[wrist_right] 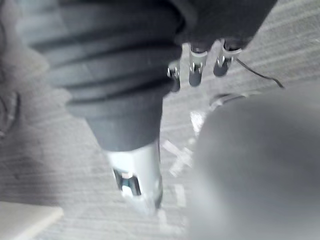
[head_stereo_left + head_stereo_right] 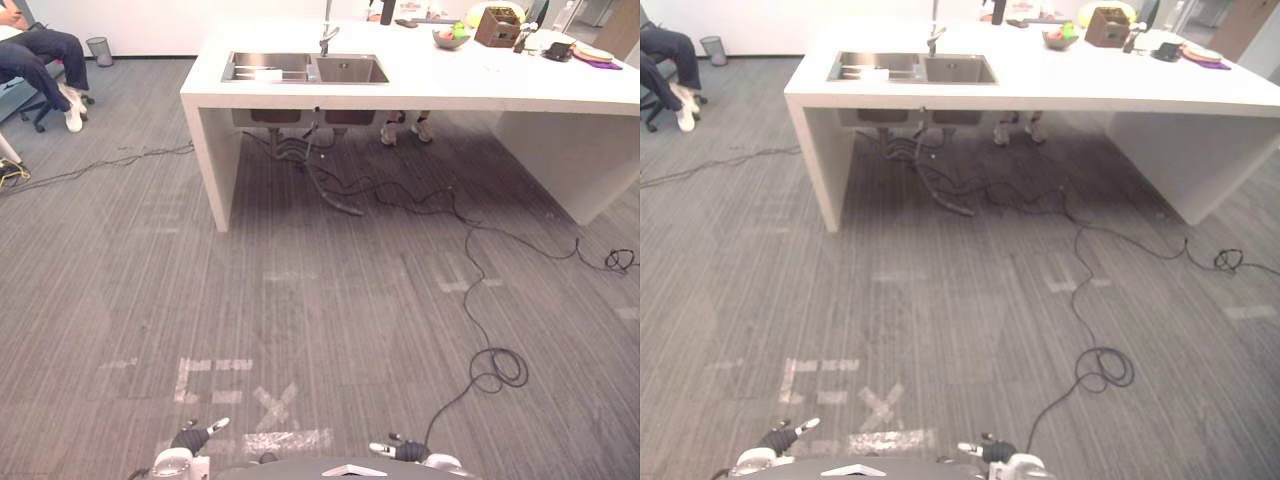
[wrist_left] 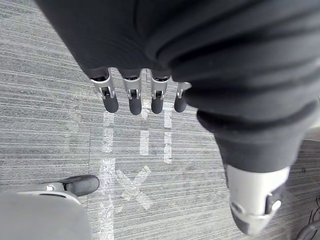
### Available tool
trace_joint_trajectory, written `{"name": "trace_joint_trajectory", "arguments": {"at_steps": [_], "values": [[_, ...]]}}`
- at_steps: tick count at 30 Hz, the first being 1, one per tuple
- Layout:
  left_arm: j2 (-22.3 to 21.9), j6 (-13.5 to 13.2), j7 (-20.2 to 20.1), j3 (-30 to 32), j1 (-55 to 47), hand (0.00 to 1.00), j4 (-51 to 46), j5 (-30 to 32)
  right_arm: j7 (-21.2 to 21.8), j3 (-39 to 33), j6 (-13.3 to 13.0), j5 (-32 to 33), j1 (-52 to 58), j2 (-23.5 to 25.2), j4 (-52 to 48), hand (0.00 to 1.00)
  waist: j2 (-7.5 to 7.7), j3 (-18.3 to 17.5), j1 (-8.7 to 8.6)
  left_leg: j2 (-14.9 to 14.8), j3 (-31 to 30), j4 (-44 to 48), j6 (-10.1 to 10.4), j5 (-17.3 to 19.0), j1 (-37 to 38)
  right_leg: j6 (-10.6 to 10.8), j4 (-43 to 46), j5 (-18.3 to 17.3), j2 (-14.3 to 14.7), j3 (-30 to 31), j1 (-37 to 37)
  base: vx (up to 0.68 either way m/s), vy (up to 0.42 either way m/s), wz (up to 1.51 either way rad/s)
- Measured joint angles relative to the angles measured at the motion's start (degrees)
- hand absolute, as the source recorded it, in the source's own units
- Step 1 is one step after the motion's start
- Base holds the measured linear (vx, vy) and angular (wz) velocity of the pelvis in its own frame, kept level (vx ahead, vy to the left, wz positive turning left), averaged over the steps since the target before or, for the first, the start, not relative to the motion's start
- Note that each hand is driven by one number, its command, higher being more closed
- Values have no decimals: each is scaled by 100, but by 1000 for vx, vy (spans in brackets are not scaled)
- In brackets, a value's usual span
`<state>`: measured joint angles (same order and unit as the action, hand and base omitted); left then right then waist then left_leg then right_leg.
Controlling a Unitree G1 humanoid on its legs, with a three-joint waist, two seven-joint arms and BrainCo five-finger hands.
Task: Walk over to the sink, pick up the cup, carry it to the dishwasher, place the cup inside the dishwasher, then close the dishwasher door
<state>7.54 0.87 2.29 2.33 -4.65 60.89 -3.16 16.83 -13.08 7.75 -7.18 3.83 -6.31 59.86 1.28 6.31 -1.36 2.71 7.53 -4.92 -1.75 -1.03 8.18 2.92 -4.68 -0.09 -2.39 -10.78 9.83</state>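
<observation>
A steel double sink (image 2: 305,68) with a tap (image 2: 327,38) is set into a white counter island (image 2: 450,82) across the carpet, well ahead of me. Something pale (image 2: 268,74) lies in the left basin; what it is I cannot tell from here. My left hand (image 2: 192,437) and right hand (image 2: 400,449) hang low at the near edge of the eye views, far from the counter. In the left wrist view the left fingers (image 3: 132,97) are straight over the carpet and hold nothing. The right fingers (image 1: 196,67) are likewise relaxed and empty.
Black cables (image 2: 478,290) trail from under the sink across the floor to the right. White tape marks (image 2: 262,403) lie just ahead. A seated person (image 2: 40,60) and a bin (image 2: 99,50) are far left. Someone's shoes (image 2: 405,130) show behind the counter. A bowl (image 2: 452,37), box (image 2: 497,27) and plates (image 2: 590,55) sit on top.
</observation>
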Motion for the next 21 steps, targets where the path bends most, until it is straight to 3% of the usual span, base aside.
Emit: {"name": "trace_joint_trajectory", "arguments": {"at_steps": [10, 21], "values": [[-36, 106, 1, 203, -3, 0, 5, 1, 14, -3, -79, 4, -21, -17, 188, 0, 28, 9, -8, 55, -37, -1, -55, 4, 47, 39, 11, -10, -41, -77, 61, 29, -10, 3], [-50, 304, 373, 262, -9, 0, 38, -178, -328, 100, -453, 2, 27, -32, 191, 0, 35, 22, -8, 55, -67, -4, -42, 16, 80, 58, 10, -20, -42, -91, 103, -50, -18, 1]]}}
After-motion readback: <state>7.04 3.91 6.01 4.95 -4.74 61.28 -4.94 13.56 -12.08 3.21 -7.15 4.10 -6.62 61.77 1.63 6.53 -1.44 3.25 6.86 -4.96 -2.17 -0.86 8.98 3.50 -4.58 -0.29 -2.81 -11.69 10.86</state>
